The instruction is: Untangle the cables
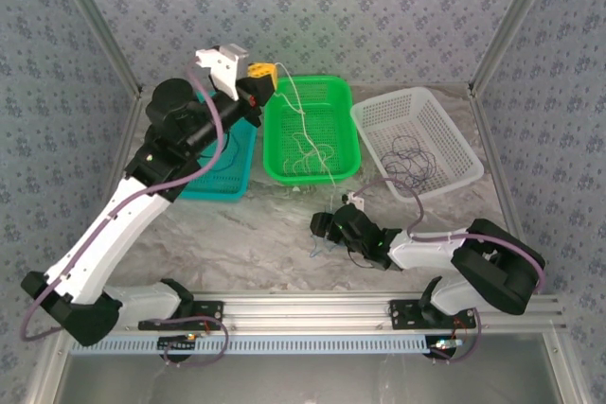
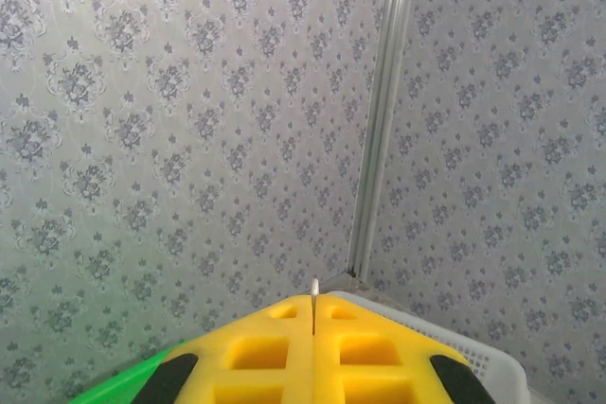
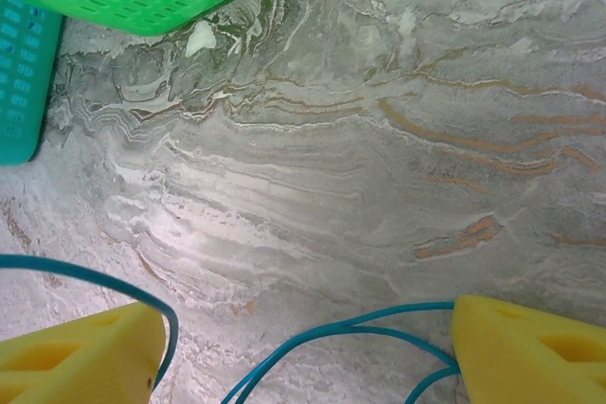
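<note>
The left tool (image 1: pixel 262 71), clenched on the cream cable (image 1: pixel 301 113), holds it high so its tail drops into the green basket (image 1: pixel 347 130). The right tool (image 3: pixel 303 328) stands released astride the blue cable (image 3: pixel 352 331) on the tabletop (image 3: pixel 379 139), apparently ready to pinch it.

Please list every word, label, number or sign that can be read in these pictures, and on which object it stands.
None can be read.
Green basket, teal basket, white basket: no print visible.
Wallpaper: ornaments only, no letters.
Small parts on the front rail: any marking is too small to read.
</note>
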Robot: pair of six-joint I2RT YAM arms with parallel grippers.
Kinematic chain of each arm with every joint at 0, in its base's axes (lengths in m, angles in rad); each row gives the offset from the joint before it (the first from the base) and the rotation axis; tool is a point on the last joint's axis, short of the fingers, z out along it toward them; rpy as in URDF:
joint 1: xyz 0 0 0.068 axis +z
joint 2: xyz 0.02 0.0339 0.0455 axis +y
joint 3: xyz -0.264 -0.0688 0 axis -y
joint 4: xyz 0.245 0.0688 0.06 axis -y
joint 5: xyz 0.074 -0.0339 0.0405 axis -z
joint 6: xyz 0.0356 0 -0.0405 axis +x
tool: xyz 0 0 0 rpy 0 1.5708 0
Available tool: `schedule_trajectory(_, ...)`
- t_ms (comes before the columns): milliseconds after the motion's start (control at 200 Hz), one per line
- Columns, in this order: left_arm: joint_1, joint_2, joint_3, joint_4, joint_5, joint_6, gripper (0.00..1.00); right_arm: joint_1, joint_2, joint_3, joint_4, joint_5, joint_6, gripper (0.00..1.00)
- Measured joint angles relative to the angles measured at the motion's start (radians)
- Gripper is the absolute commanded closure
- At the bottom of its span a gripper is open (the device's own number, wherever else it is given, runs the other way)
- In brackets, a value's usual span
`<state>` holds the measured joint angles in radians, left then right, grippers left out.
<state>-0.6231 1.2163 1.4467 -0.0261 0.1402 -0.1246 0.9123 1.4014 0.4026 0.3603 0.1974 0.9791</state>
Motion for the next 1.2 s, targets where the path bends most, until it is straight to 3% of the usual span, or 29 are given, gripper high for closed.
schedule_trajectory(225,0.133,0.097,0.076,-0.018,0.039,-0.053,1.0,0.0,0.0,-0.033,0.051,0.003,0.0,0.19)
schedule_trajectory(340,0.15,0.117,0.129,-0.017,0.071,-0.076,1.0,0.0,0.001,-0.035,0.059,0.004,0.0,0.2)
schedule_trajectory(380,0.15,0.118,0.136,-0.013,0.079,-0.08,1.0,0.0,0.002,-0.034,0.06,0.004,0.0,0.25)
schedule_trajectory(490,0.15,0.122,0.136,0.004,0.097,-0.095,1.0,-0.001,0.013,-0.04,0.063,0.013,-0.001,0.51)
schedule_trajectory(605,0.15,0.138,0.141,0.003,0.1,-0.098,1.0,-0.006,0.019,-0.051,0.074,0.016,0.004,0.4)
schedule_trajectory(690,0.15,0.169,0.171,-0.004,0.108,-0.098,1.0,-0.002,0.018,-0.045,0.074,0.013,0.001,0.4)
schedule_trajectory(904,0.152,0.245,0.24,-0.005,0.13,-0.098,1.0,0.0,0.021,-0.034,0.033,0.026,-0.006,0.58)
schedule_trajectory(979,0.157,0.266,0.265,-0.008,0.137,-0.106,1.0,0.0,0.023,-0.035,0.03,0.032,-0.003,0.55)
schedule_trajectory(1149,0.159,0.277,0.294,-0.003,0.173,-0.134,1.0,0.021,0.014,-0.035,0.05,0.035,-0.023,0.31)
schedule_trajectory(1199,0.159,0.275,0.294,0.0,0.183,-0.141,1.0,0.033,0.01,-0.031,0.05,0.032,-0.048,0.28)
